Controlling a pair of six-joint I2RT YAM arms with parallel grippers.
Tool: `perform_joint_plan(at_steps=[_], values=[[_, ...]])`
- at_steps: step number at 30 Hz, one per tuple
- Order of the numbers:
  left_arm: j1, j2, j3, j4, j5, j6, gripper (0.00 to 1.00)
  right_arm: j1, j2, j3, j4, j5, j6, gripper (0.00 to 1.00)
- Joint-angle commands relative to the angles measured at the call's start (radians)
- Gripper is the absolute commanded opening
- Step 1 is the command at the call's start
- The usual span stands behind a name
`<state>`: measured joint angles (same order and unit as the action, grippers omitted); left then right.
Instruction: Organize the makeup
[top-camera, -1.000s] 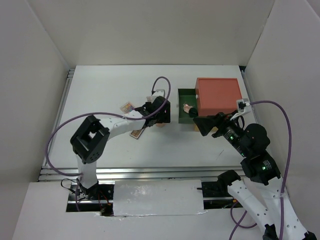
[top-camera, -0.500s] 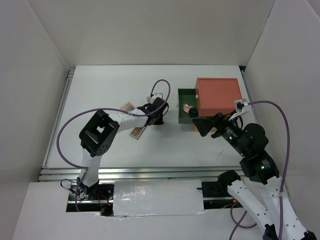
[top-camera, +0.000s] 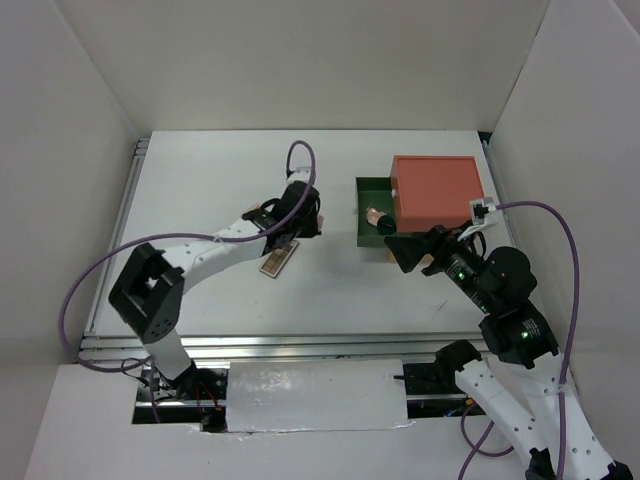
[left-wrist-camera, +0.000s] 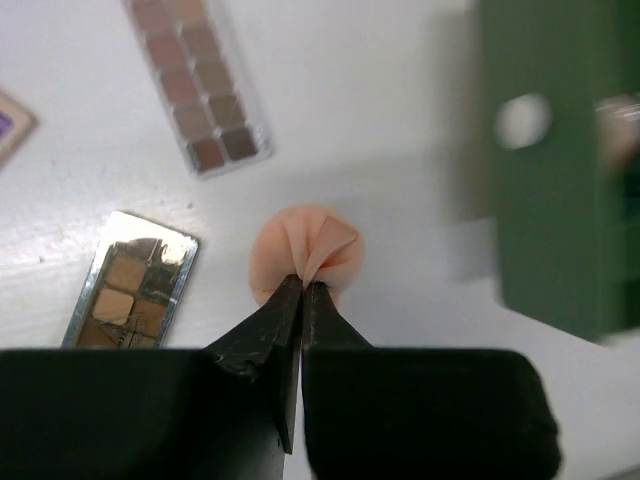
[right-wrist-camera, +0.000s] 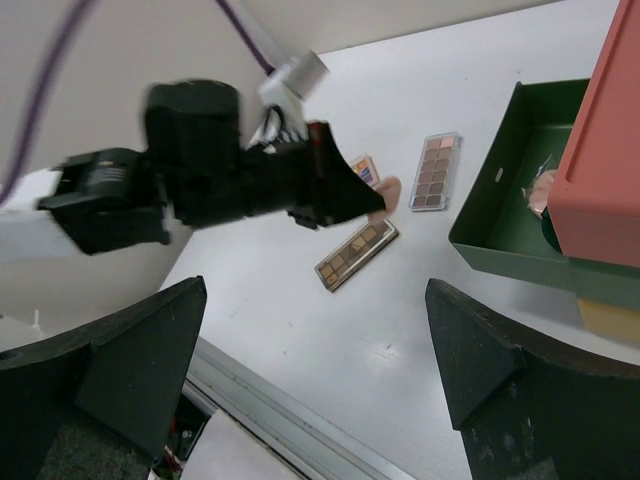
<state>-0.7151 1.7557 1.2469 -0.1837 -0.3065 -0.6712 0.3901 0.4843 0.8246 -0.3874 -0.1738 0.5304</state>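
At the middle of the white table, just left of the green drawer, a peach powder puff is sitting at the tips of the left gripper. The jaws are standing almost together on its near edge, only a slit between them, and the soft disc is creasing into a fold there. It is held up off the table. From above, the gripper's body is hiding most of the puff.

The green drawer is showing blurred in the left wrist view and is running off the right edge. Inside it another peach piece is lying half hidden under the red box. A yellow drawer is peeking out below, cut by the frame.

Palettes are lying close by:
- a long brown palette beyond the puff
- a shiny palette to its left
- a third palette showing only a corner

The right gripper is hanging near the drawer's front, jaws wide apart, nothing between them.
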Motion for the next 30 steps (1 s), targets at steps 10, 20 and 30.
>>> perform_joint_plan(at_steps=[10,20,30], values=[[-0.017,0.004,0.319,0.121,0.213,0.117,0.24,0.006,0.027,0.044,0.045,-0.018,-0.007,0.98],[-0.021,0.208,0.497,0.139,0.325,0.099,0.99,0.006,0.010,0.054,0.013,0.019,-0.032,0.97],[-0.004,0.120,0.350,0.078,-0.033,-0.034,0.95,0.006,-0.007,0.038,0.022,0.023,-0.030,0.98]])
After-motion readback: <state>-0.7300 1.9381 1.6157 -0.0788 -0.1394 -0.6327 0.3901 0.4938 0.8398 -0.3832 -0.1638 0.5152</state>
